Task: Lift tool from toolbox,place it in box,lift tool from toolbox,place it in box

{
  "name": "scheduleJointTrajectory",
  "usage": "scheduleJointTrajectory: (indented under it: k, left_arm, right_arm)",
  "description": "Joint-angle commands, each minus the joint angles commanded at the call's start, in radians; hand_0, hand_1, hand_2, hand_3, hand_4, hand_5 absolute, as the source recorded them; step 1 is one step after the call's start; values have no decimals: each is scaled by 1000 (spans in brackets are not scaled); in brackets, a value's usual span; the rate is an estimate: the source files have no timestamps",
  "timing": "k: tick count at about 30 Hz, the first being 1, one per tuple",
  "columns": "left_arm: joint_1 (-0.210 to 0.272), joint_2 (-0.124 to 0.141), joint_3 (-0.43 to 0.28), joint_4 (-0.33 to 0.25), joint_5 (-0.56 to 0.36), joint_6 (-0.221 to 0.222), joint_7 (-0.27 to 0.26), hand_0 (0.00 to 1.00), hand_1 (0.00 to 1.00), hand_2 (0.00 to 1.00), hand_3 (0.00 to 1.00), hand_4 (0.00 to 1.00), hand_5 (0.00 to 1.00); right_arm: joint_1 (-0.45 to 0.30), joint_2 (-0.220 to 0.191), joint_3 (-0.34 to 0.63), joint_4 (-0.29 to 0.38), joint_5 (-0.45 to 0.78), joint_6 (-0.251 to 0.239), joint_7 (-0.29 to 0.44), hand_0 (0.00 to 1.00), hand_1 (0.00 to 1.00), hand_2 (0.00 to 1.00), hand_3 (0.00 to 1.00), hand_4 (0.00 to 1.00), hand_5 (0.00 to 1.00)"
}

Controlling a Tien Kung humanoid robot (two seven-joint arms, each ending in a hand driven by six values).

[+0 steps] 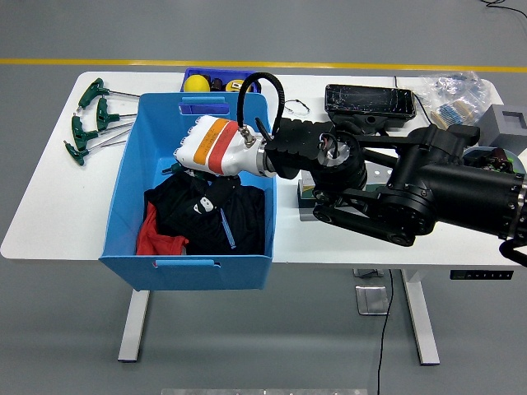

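One arm, the right, reaches from the right edge of the frame into the blue plastic box at centre left. Its white hand, with orange and red bands, is low over the black cloth; whether the fingers are open or closed I cannot tell. The tool in the box is almost hidden under the hand. A red cloth lies at the box's lower left. Green T-handle tools lie on the white table at upper left. The arm covers most of the toolbox.
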Motion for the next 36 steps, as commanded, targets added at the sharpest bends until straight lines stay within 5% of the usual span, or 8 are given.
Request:
scheduleJointTrajectory:
  k: [3,8,9,14,15,25,27,36]
  left_arm:
    - [-3,-2,-26,0,29,3,7,523,464,475,663,720,640]
    - [-5,-3,-29,0,31,4,8,523,464,475,663,720,640]
    - [-5,-3,-32,0,35,4,9,520,463,475,664,720,639]
    - [-4,-3,-32,0,38,4,12,520,463,475,664,720,639]
    - [-4,-3,-33,0,41,4,13,519,462,472,663,720,639]
    - [-3,-3,-26,0,36,3,14,521,462,472,664,720,639]
    - [-4,-3,-24,0,36,3,13,520,461,470,663,720,639]
    - [-7,-1,-19,0,34,3,13,519,460,470,663,719,638]
  right_arm:
    - [-8,0,2,-11,2,-4,16,240,208,306,418,899,656]
    - [-14,0,8,-28,-17,9,24,240,208,306,418,899,656]
    - [-15,0,8,-30,-19,7,24,299,348,475,508,904,645]
    - [-13,0,3,-39,-32,-11,26,299,348,475,508,904,645]
    - [-13,0,2,-39,-29,-15,25,447,508,628,593,912,642]
    - [-23,0,15,-46,-32,-11,16,530,603,709,668,929,641]
    - [-31,0,45,-45,-41,9,18,623,675,763,720,939,620]
    - [-12,-6,217,-36,26,22,35,704,711,788,747,953,618]
